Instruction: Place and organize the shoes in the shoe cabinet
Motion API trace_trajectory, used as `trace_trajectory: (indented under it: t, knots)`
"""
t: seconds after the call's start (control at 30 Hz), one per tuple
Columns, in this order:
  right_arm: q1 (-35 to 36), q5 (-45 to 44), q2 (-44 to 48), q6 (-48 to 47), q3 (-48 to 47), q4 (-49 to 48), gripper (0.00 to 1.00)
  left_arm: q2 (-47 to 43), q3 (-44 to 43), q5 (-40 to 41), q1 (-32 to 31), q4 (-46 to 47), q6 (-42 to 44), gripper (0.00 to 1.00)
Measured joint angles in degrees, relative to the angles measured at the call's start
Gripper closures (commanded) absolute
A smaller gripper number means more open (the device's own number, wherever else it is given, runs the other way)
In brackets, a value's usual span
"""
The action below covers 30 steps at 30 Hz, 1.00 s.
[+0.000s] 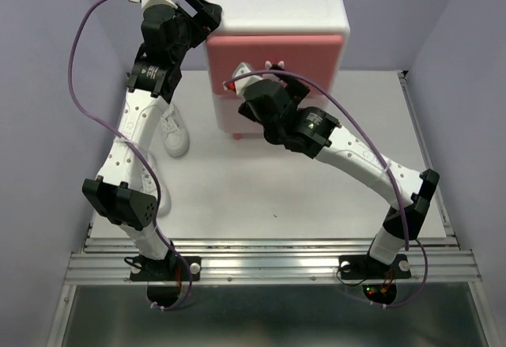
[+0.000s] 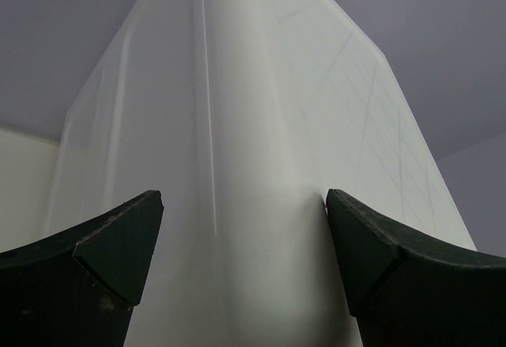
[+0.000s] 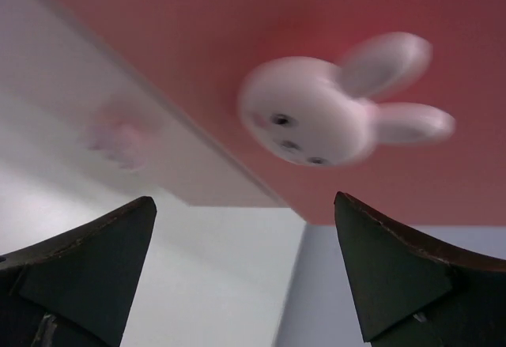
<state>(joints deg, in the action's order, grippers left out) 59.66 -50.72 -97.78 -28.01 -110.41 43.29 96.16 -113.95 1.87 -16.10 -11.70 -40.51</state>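
The white shoe cabinet [image 1: 277, 3] stands at the back centre, with a darker pink drawer front [image 1: 275, 50] and a bunny knob [image 1: 275, 66]. A paler pink front [image 1: 228, 118] shows below it. My left gripper [image 1: 207, 16] is open at the cabinet's upper left corner, and in the left wrist view its fingertips [image 2: 130, 232] straddle the white corner edge [image 2: 237, 205]. My right gripper [image 1: 269, 80] is open and empty just before the knob [image 3: 316, 122], which sits above the gap between the fingers. A white sneaker [image 1: 174, 130] lies left of the cabinet. The flip-flops are not in view.
A second white shape [image 1: 160, 190], perhaps the other sneaker, lies mostly hidden behind the left arm. A small red spot [image 1: 229, 84] shows by the right wrist. Purple walls close in on both sides, and a metal rail [image 1: 269, 256] runs along the near edge.
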Motion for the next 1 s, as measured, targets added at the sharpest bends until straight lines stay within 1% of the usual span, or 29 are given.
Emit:
trace_trajectory:
  t: [0.1,0.17,0.27,0.43,0.5,0.57,0.63,0.7,0.77,0.87,0.93,1.0]
  knots:
    - [-3.78,-6.08,0.31,-5.79,0.0,-7.23,0.0,-0.24,0.11,0.22,0.5,-0.57,0.11,0.07]
    - [-5.22,-7.43,0.66,-8.04,-0.07,-11.23,0.0,-0.52,0.37,0.17,0.63,-0.7,0.13,0.07]
    - [-6.97,-7.5,0.57,-8.94,-0.46,-14.93,0.0,-0.63,0.37,0.04,0.63,-0.87,0.17,0.07]
    - [-8.72,-8.17,-1.22,-8.39,-4.42,-15.15,0.0,-0.68,0.42,0.07,0.76,-0.9,0.24,0.07]
    - [-9.16,-7.39,-1.62,-5.84,-6.45,-15.32,0.0,-0.98,0.72,0.15,0.74,-0.81,0.24,0.07]
    - [-9.07,-6.14,-1.6,-2.54,-7.93,-13.18,0.0,-0.98,0.72,0.13,0.76,-0.83,0.28,0.07]
    - [-9.07,-2.03,-0.92,3.02,-8.9,-9.53,0.0,-1.05,0.74,0.2,0.79,-0.85,0.5,0.07]
    - [-9.16,3.23,1.79,7.41,-7.06,-7.67,0.0,-1.11,0.74,0.24,0.79,-1.01,0.7,0.07]
    - [-9.44,11.76,8.41,12.59,-0.85,-6.71,0.0,-1.22,0.74,0.17,0.81,-1.14,0.94,0.06]
    - [-8.31,21.92,16.57,19.1,5.16,-5.62,0.0,-1.22,0.7,0.13,0.79,-1.11,1.25,0.07]
    - [-7.61,26.45,20.5,22.73,7.61,-6.08,0.0,-1.05,-0.04,0.02,0.79,-1.77,1.84,0.06]
    - [-7.45,29.2,23.78,25.62,10.67,-6.14,0.0,-0.2,-2.27,-0.35,0.81,-3.82,3.06,0.06]
